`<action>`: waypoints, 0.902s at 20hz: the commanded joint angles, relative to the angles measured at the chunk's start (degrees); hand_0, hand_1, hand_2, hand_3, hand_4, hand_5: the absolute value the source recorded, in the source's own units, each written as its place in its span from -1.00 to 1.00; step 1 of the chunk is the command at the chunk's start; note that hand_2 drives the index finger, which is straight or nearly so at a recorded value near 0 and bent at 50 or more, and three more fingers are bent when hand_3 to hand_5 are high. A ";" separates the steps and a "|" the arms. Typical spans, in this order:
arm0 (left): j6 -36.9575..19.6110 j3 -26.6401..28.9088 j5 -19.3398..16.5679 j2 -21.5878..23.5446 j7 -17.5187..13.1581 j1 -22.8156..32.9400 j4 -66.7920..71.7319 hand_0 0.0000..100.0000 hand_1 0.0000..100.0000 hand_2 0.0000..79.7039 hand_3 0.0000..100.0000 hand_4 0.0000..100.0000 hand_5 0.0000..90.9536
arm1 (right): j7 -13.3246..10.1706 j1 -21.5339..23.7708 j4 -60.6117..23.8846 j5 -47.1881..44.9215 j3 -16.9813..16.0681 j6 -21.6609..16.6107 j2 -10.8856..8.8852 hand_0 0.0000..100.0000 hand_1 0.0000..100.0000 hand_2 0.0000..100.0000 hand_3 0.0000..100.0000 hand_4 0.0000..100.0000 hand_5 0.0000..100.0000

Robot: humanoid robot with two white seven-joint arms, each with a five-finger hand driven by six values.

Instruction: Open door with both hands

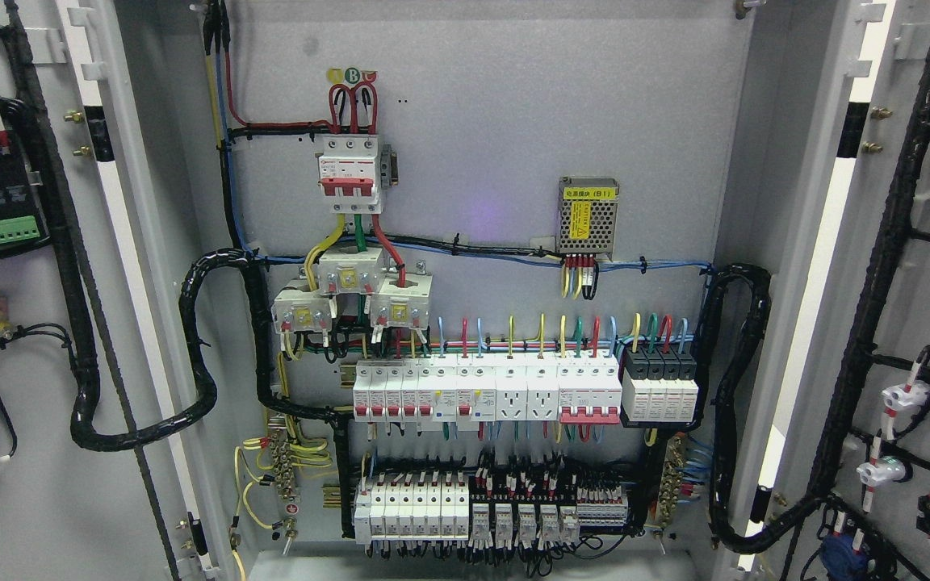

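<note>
I am looking into a grey steel electrical cabinet that fills my whole head view, with no floor or room beyond it in sight.

Nearest to me, at nine o'clock, the left door [53, 339] stands swung wide, its inner face toward me, carrying a green terminal block [13, 230] and a black cable loom [77, 323]. At three o'clock the right door [909, 323] is likewise swung out, its inner face strung with black wiring and white-and-red connectors [905, 397]. Both leaves sit well apart from the cabinet opening, so I judge the opening step essentially done: the doors are already off the frame and the interior is exposed.

Neither of my hands shows anywhere in the picture. No arm comes in from the lower left or lower right, so I cannot tell whether the fingers are spread or curled, nor whether they touch anything. If they are on the doors at all, it is beyond the frame edges.

Farther in, on the back panel [497, 121], a main breaker [348, 173] with red toggles sits at about eleven o'clock, a small perforated power supply [588, 214] at one o'clock, and a row of white breakers [485, 391] runs across the centre, with a second row [465, 508] at six o'clock.

As for the next move, I judge it calls for little more than confirming both leaves stay put at full swing and bringing my arms clear of the exposed wiring. I would tilt the head down first to find the hands before commanding anything.
</note>
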 commanded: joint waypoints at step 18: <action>24.88 -12.28 -11.77 -5.91 0.14 17.11 6.56 -1.00 -1.00 -1.00 -1.00 -1.00 -1.00 | 0.20 6.15 42.08 12.61 32.53 -4.29 6.74 -0.23 -1.00 -1.00 -1.00 -1.00 -1.00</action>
